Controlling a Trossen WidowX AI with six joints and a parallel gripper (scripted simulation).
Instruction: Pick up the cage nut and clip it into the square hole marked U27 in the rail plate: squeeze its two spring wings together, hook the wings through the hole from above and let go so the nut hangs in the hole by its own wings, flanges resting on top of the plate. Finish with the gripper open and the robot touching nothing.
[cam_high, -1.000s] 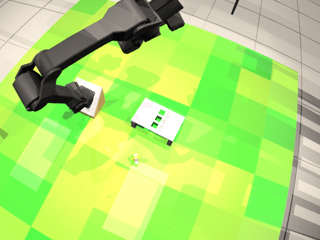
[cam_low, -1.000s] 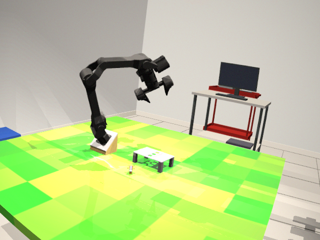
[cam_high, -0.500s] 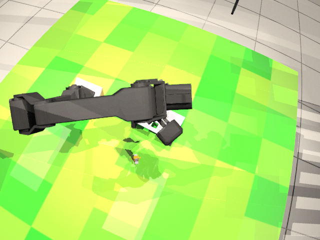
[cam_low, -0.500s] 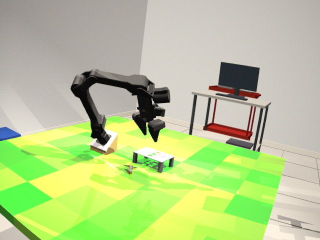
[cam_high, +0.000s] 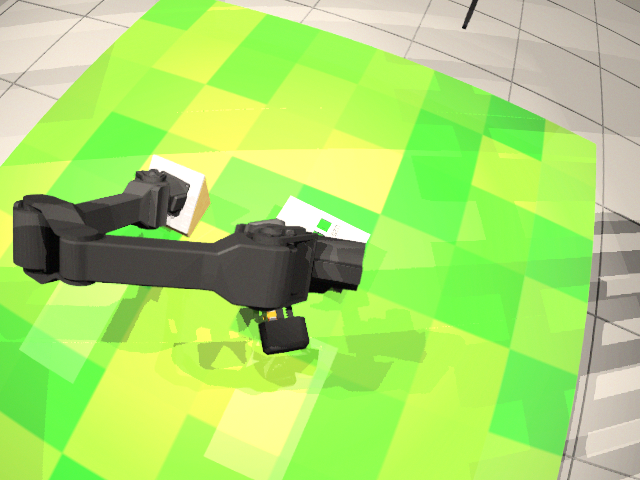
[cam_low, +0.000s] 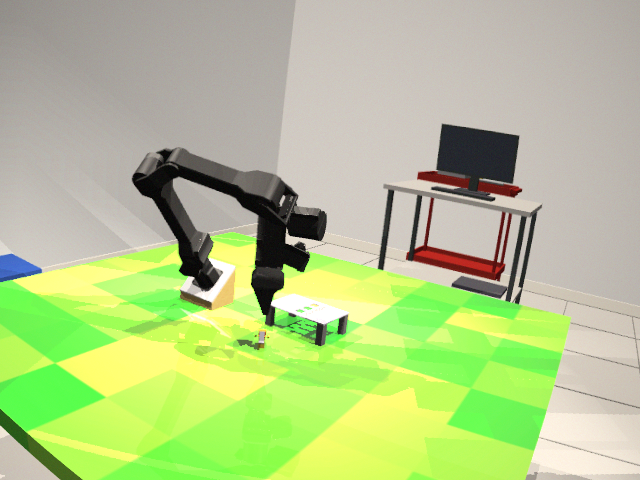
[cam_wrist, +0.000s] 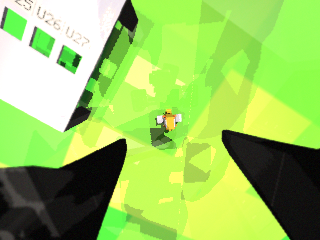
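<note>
Arm (cam_high: 149, 260) (cam_low: 211, 175) is reaching out from its wedge-shaped base (cam_high: 200, 209) (cam_low: 225, 294) over the bench (cam_high: 465, 310) (cam_low: 361, 413) (cam_wrist: 280, 50), pointing its gripper (cam_high: 273, 312) (cam_low: 265, 310) (cam_wrist: 173, 139) down. Fingers are standing wide apart, holding nothing. Tips are hanging above the nut, not touching it.

Nut (cam_high: 271, 314) (cam_low: 261, 345) (cam_wrist: 170, 121), orange and white, is sitting on the bench, inboard of all edges. Wrist view is showing it between the two fingertips in line of sight, but lower down. Arm is partly covering it from the top; exact tilt I'm not able to tell.

Plate (cam_high: 299, 209) (cam_low: 330, 314) (cam_wrist: 30, 75) is standing on short dark legs near the nut, lying between it and the bench's far edge in the exterior view, and well apart from the right corner. Hole U27 (cam_wrist: 69, 59) is showing green bench through it, nut still needing to go in. U27 is sitting nearest the plate's nut-side edge, U26 (cam_wrist: 43, 42) next to it.

Beyond the far edge, a desk (cam_low: 465, 197) is carrying a monitor (cam_low: 478, 152).
</note>
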